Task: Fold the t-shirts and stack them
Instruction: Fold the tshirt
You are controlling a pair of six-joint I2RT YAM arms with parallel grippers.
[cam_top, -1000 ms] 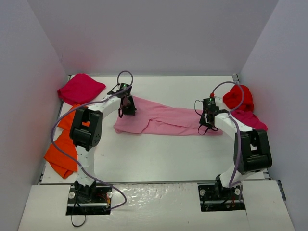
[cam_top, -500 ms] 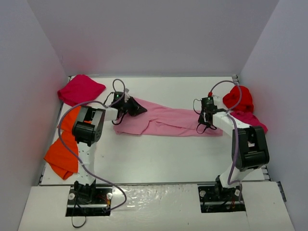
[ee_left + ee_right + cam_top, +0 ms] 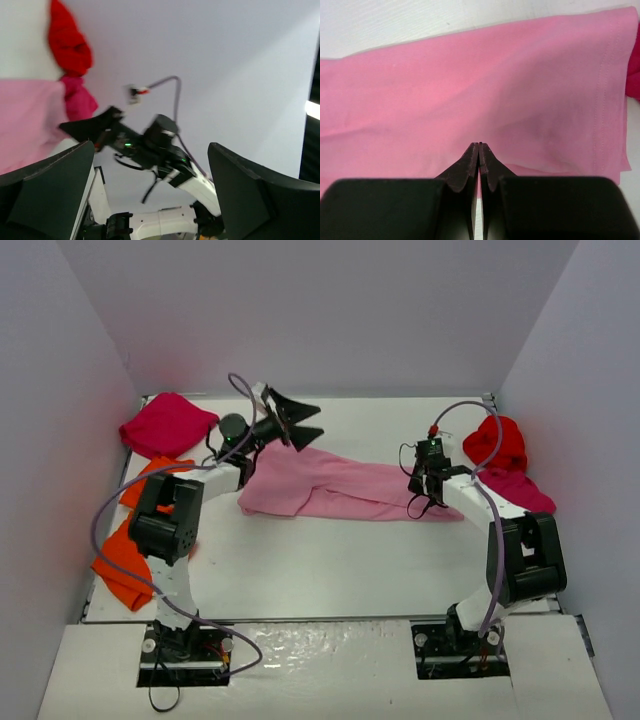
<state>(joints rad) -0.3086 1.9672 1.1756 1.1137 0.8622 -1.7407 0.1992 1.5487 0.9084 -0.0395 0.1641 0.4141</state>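
Far to the left of my left fingers, the orange t-shirts [image 3: 128, 558] lie crumpled at the edge of the table [image 3: 330, 560]. A magenta-crimson t-shirt [image 3: 168, 423] is bunched in the far corner behind them.

My left gripper [image 3: 320, 418] hangs in the air, jaws spread wide and nothing between them. Through the gap its wrist view shows mostly the wall and the other arm.

Below and just to the left of those fingers begins the light pink t-shirt [image 3: 340, 490]. It lies in a long, rumpled band across the middle of the table toward my other arm. At its right end sits my right gripper [image 3: 479, 145], fingers pressed together tip to tip over the cloth near its stitched hem. I cannot tell whether a pinch of fabric is caught between them.

Past those fingers to the right, the bright red t-shirt [image 3: 497, 443] is balled up against the wall. A second magenta-crimson t-shirt [image 3: 522, 490] lies in front of it, just beside the pink hem.

I judge the pink shirt to be light and limp, with no stiffness of its own. It should sag from any pinch, slide readily over the smooth tabletop, and come to no harm from firm fingers. I would take hold along the doubled hem or at a shoulder corner, one gripper at each end and well apart, so the cloth spreads flat. A grab mid-panel would likely only bunch it.
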